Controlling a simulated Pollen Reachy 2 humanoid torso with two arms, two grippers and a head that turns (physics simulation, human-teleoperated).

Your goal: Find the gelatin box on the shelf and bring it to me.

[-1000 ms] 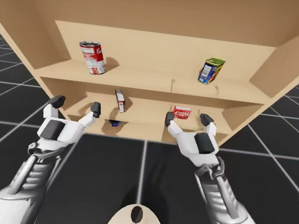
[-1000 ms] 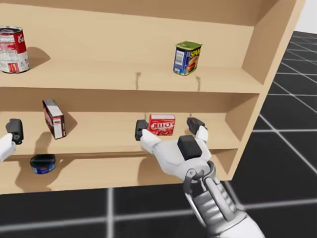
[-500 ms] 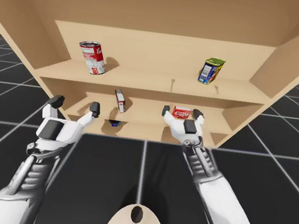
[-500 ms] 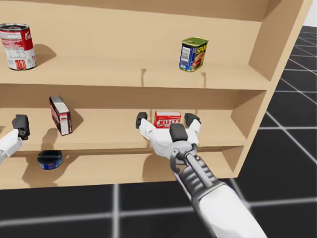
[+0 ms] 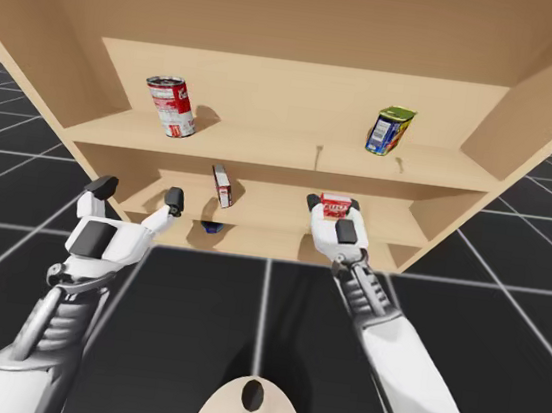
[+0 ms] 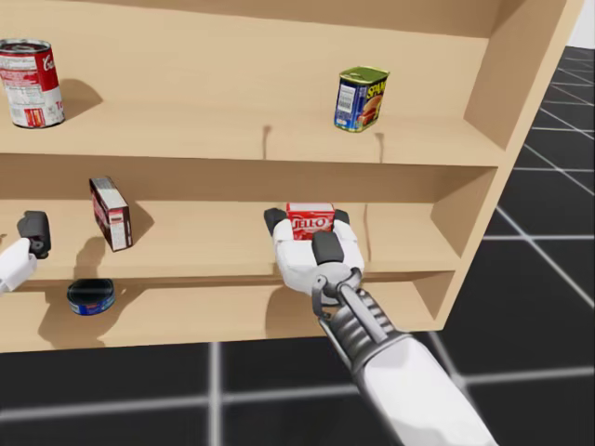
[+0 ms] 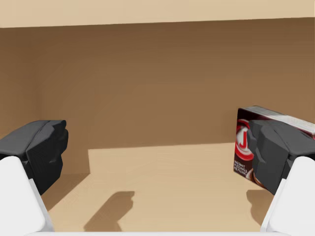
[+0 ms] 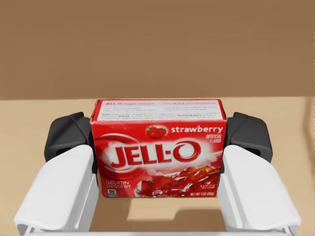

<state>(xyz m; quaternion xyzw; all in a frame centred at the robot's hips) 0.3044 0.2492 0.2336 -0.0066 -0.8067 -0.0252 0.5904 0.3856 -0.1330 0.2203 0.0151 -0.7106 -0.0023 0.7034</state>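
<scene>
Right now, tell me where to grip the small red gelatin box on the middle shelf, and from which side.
Grip the small red gelatin box by its two narrow ends, coming straight in from the wooden shelf front. It stands upright, broad face forward; my right hand clamps it so.

The red box [image 8: 158, 147] bears big white lettering (its top's fine print seems illegible).

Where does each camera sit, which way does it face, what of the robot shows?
High view: above, facing the shelf; left gripper, right gripper.
Head view: on the head, facing the shelf; right arm.
Left wrist view: into the shelf; left gripper open.
Right wrist view: right gripper shut on the red box.
Head and high views share this box.
</scene>
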